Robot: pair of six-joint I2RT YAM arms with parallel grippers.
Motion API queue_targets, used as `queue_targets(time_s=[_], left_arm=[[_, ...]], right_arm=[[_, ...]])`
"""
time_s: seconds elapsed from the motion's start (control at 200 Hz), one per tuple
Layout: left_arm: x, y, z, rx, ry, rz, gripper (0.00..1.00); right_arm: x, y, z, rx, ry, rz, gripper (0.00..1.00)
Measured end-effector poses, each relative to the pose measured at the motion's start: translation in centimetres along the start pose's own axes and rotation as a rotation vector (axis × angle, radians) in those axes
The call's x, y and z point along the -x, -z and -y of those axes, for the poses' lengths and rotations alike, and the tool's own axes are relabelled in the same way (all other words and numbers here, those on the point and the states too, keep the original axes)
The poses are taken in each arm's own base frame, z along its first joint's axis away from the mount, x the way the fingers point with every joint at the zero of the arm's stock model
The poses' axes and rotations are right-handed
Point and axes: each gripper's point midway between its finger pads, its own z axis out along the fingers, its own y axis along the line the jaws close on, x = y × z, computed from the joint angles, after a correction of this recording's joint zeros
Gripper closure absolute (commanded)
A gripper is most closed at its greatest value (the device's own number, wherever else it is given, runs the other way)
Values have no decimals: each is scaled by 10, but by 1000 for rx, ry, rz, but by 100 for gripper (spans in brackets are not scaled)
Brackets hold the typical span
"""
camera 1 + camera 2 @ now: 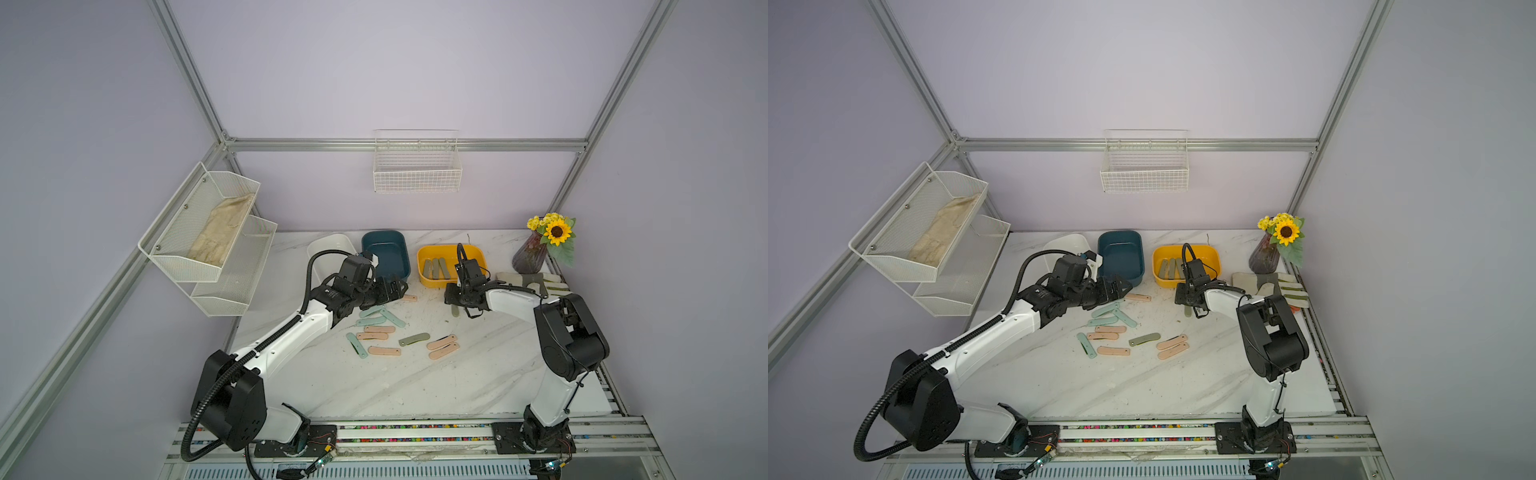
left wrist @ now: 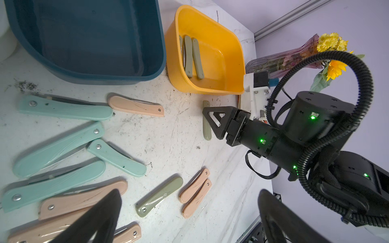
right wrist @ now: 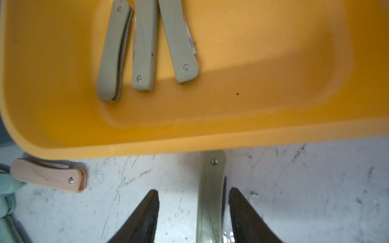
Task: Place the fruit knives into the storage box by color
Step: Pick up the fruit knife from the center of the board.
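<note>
— Where the yellow storage box stands at the back of the marble tabletop, what is logged inside?

— Item: three olive fruit knives, folded, side by side on its floor. Neighbours: dark teal box beside it, then a white box, partly hidden by the left arm.

— Loose stock on the marble?

— Item: four mint green knives, clustered just below the left gripper. Item: six peach pink knives. One lies alone in front of the teal box, three sit by the mint group, and two form a touching pair further right. Item: lone olive knife, between the peach groups.

— Any olive piece besides?

— Item: fifth olive knife, flat on the table, outside the box, its riveted end at the foot of the yellow box's front wall. The right gripper straddles it with jaws parted. One finger sits close to its edge, the other is clearly apart. Nothing is grasped.

— Left claw?

— Spread wide, nothing between the jaws, poised over the mint and peach knives.

— Other entries?

— Striped work glove and a vase of yellow flowers, back right corner.
</note>
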Motion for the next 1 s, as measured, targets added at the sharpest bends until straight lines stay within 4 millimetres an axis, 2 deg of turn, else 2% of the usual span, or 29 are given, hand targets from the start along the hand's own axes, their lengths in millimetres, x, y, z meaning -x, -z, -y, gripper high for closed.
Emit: queue_targets(time_s=[0.23, 0.53, 1.0], left_arm=[[0, 0, 0, -1, 0, 1, 0], [0, 0, 0, -1, 0, 1, 0], [2, 0, 4, -17, -5, 6, 0]], right_arm=[[-16, -5, -4, -64, 56, -26, 46], [-19, -4, 2, -103, 56, -24, 47], [-26, -6, -5, -116, 78, -24, 57]])
